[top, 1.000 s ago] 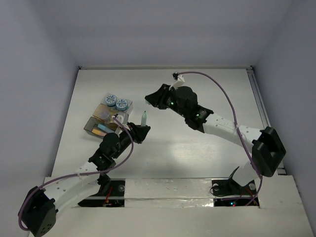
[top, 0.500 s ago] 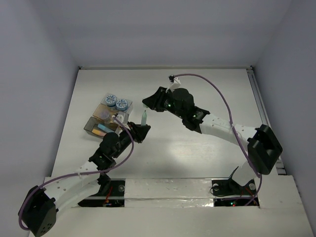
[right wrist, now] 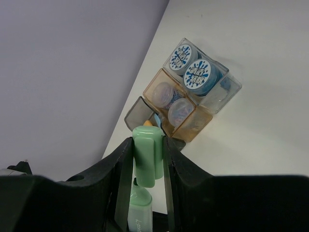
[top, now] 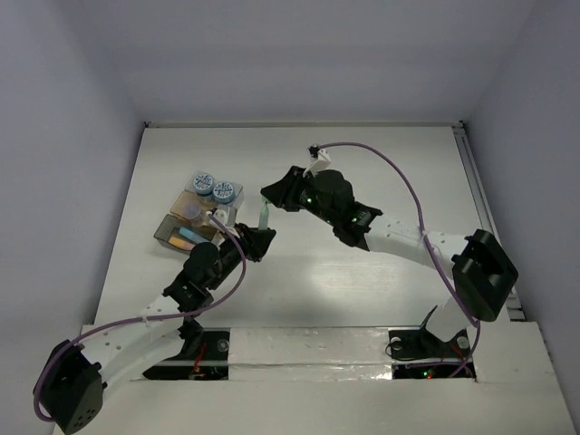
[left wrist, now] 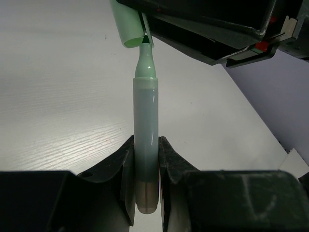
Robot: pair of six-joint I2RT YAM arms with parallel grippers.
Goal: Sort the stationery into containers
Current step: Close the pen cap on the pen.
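- Near the middle-left of the table (top: 381, 163), the left gripper (left wrist: 146, 159) pinches the lower barrel of a pale green marker (left wrist: 146, 111). The marker stands upright with its bare tip on top.
- Just above it, the right gripper (right wrist: 147, 147) has its jaws pressed onto the marker's green cap (right wrist: 146, 162).
- The cap's open end sits right at the tip, slightly to one side. It may be just touching, but the wrist views are too close to be sure.
- Beyond both grippers, the containers (right wrist: 219, 99) sit touching in a tight cluster on the table.
- The farthest, clear box holds two tubs (right wrist: 200, 73) with blue patterned tops up. The brownish box beside it holds two more.
- The nearest, greyish box (right wrist: 136, 113) holds blue and orange sticks (top: 188, 235), partly hidden behind the cap in the right wrist view.
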